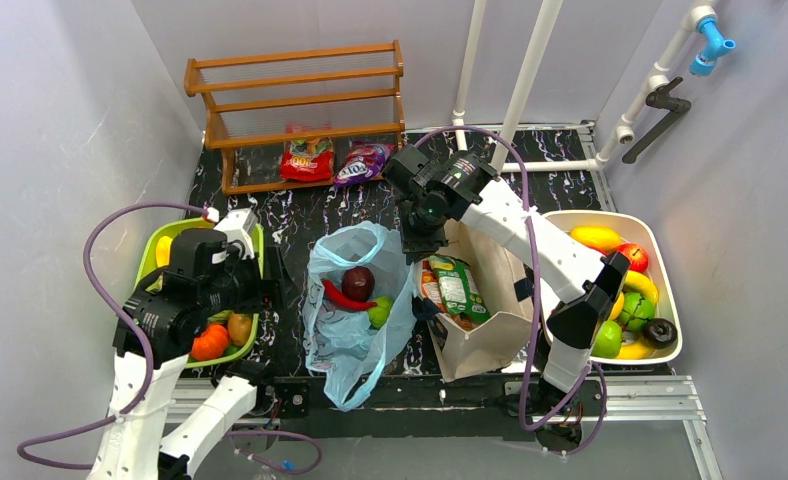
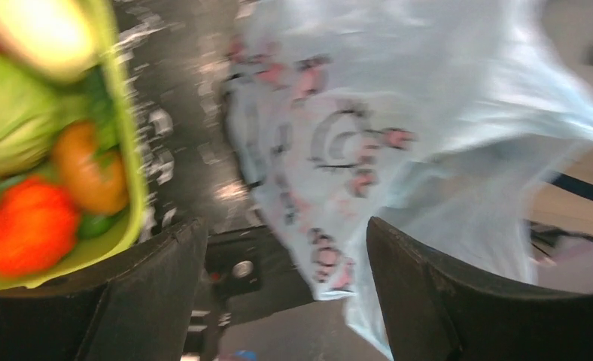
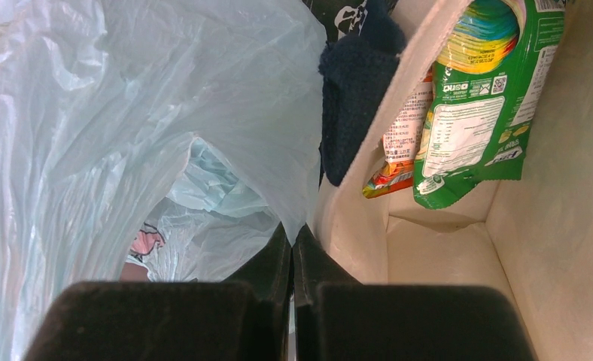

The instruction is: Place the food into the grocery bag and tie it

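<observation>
left pincer (image 2: 282,229) spread wide, empty, grocery bag (image 2: 399,98) just ahead of it. right pincer (image 3: 292,237) pressed together, pinching the bag's rim beside the canvas tote (image 3: 444,248).

QR code (image 3: 497,84) on green snack pkt (image 3: 470,128); rest of print illegible.

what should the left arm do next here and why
Probably bring the open, empty left gripper to the left rim of the grocery bag and close on it. The right gripper looks shut on the opposite rim, and the apple, pepper and green fruit already lie inside, so tying seems near.
</observation>
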{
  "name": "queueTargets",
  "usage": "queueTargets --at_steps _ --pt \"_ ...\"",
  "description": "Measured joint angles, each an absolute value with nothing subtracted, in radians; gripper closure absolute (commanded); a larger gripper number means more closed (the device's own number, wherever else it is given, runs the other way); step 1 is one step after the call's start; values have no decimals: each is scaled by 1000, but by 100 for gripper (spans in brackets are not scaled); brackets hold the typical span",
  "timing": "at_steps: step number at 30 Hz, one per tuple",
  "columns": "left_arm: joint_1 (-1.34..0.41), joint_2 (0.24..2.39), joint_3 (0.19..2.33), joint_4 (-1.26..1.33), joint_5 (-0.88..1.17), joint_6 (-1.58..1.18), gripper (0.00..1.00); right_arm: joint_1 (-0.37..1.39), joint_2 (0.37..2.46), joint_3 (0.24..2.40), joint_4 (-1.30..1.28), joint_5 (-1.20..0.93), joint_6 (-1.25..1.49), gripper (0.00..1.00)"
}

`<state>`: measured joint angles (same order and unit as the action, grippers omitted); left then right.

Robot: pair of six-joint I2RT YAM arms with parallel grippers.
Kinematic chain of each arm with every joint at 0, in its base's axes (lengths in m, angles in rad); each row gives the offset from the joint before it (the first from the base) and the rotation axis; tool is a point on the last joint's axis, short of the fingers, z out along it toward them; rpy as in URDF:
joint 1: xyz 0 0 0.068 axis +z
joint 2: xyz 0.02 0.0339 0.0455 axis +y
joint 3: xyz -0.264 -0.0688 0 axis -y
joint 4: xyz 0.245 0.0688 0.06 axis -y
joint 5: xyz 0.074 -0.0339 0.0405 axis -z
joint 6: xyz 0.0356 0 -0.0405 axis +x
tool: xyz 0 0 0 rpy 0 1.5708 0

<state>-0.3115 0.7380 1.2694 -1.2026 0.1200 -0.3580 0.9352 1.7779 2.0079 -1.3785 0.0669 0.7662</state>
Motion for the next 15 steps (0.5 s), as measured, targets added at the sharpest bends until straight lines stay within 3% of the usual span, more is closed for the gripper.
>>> queueTargets --at_steps 7,15 --pt "-311 759 1259 -1326 -190 -424 24 935 1776 1988 -1368 64 762 99" --pt "-311 789 1190 -1346 -376 -495 18 935 1761 1939 -1354 62 760 99"
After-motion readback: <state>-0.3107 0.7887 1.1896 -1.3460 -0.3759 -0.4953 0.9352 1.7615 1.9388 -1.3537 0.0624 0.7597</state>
